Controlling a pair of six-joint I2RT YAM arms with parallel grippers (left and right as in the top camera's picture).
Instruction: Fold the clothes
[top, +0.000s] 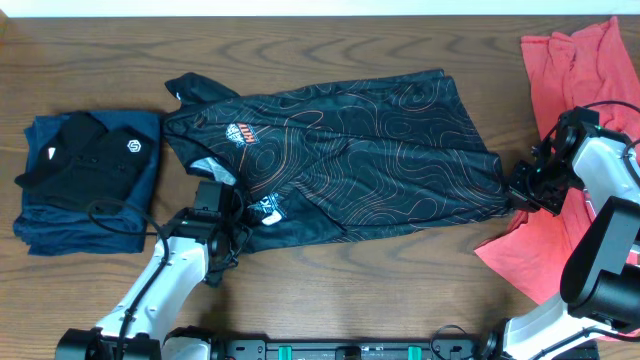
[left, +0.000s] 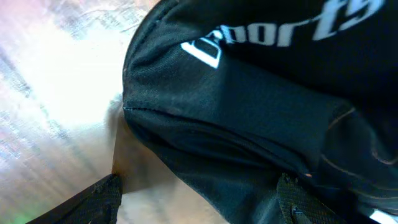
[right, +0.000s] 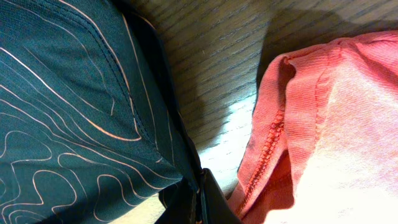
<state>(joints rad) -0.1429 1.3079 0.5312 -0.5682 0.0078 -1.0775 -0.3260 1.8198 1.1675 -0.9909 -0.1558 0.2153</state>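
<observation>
— How many garments do we count on the brown wooden counter (top: 400, 290)?

— We see one black jersey with thin orange contour lines (top: 350, 150), spread flat in the middle. One crumpled coral-red cotton shirt (top: 570, 70) lies at the right edge. At the left sits one folded pile (top: 85, 185), which looks to us like a black piece on top of a navy one.

— And the two arms?

— We find the left pincer (left: 199, 202) at the jersey's lower left, beside the white lettering. Its two fingers (left: 93, 199) stand wide apart with a bulge of black cloth between them, and nothing is clamped.

— The other one?

— We see the right pincer (right: 202, 199) at the jersey's right edge, just beside the coral-red shirt. Its fingers are pressed together, nipping the jersey's dark hem.

— So the jersey lies between them?

— Yes, we count one arm at each end.
</observation>
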